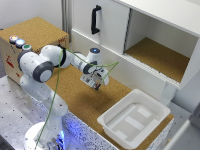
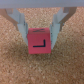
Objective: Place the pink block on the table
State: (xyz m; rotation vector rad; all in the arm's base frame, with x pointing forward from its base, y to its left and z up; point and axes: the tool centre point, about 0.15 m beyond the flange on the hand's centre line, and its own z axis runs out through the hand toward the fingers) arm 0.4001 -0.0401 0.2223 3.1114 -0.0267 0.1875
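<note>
Wrist view, pink block (image 2: pixel 39 43) clamped in gripper (image 2: pixel 39 25), above table (image 2: pixel 15 65).

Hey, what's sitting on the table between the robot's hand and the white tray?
Nothing: in the exterior view, only bare table separates the hand from the white tray.

The table (image 1: pixel 75 102) is spanned by the arm from the exterior view's left; the gripper (image 1: pixel 97 85) is held over its middle; the block (image 2: pixel 39 43) is set between the fingers; the tray (image 1: pixel 111 125) is placed at the exterior view's right; the cabinet (image 1: pixel 165 30) is stood behind; the button box (image 1: pixel 37 31) is stood at the left rear.
</note>
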